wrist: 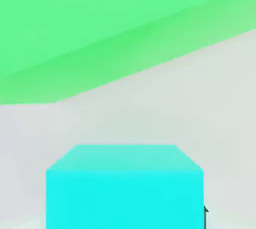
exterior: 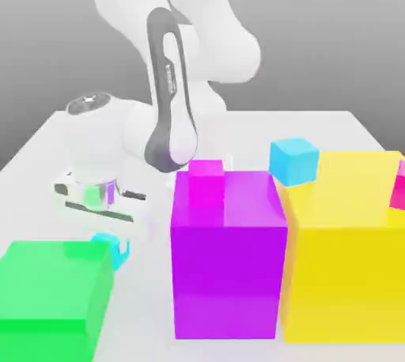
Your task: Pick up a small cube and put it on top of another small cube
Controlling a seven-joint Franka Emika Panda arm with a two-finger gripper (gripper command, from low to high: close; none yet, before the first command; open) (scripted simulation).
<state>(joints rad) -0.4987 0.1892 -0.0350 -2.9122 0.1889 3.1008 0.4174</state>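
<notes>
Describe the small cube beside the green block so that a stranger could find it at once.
Find the big green block at the exterior view's lower left. Just past its right top corner sits a small cyan cube, under the robot's pincer. The other cyan cube is on top of the yellow block.

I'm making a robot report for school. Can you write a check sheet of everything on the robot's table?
Surface: white table, flat, bare patches showing.
Job's things: small cyan cube sits in the gripper beside the big green block; small magenta cube behind the big purple block.
Clutter: another cyan cube on top of the big yellow block; a pink piece at the exterior view's right edge.
Grippers: shut on the small cyan cube.
Cables: nothing seen.
Surroundings: plain grey backdrop.
</notes>
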